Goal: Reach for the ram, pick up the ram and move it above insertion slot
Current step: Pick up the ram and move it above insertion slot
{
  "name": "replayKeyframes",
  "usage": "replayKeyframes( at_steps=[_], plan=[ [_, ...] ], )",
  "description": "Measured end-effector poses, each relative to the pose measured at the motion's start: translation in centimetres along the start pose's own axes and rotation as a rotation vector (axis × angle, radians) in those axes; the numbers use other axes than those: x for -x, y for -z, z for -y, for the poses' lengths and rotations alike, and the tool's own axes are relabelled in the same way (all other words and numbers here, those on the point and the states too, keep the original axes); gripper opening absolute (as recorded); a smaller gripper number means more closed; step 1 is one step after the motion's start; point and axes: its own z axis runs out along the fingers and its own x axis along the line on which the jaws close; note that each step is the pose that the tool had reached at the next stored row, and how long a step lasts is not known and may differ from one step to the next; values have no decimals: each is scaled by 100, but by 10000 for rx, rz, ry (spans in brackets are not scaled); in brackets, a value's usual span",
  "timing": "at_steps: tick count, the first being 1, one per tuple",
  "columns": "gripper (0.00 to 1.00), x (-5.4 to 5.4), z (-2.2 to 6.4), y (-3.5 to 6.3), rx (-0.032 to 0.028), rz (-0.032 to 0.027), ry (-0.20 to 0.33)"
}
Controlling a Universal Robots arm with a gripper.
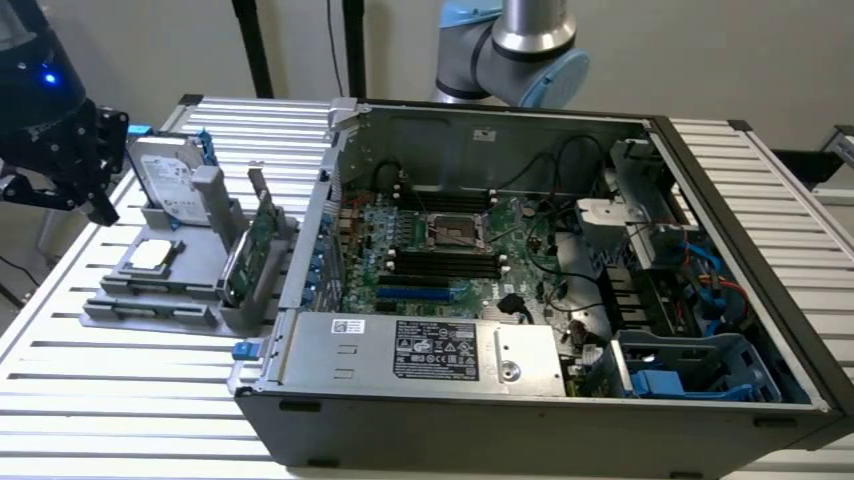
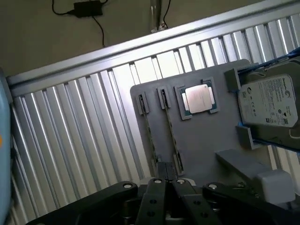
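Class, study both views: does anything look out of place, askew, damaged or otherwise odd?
Nothing stands out. On the grey holder, the hard drive and green expansion card stand in their supports, and the processor lies flat in its recess. The open computer case sits squarely on the slatted table, with no visible damage.

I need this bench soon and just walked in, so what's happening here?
The robot arm's gripper hovers over the gray parts holder beside the open computer case, above the ram standing on edge in its slot. The ram has not been lifted yet; a processor chip and hard drive sit in the same holder.
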Motion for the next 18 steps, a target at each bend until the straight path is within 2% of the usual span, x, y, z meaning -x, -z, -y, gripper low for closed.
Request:
replayKeyframes(
  at_steps=[13,18],
  plan=[
    [11,0,1,-37,-8,-86,2369],
    [11,0,2,-48,-38,-107,3225]
  ],
)
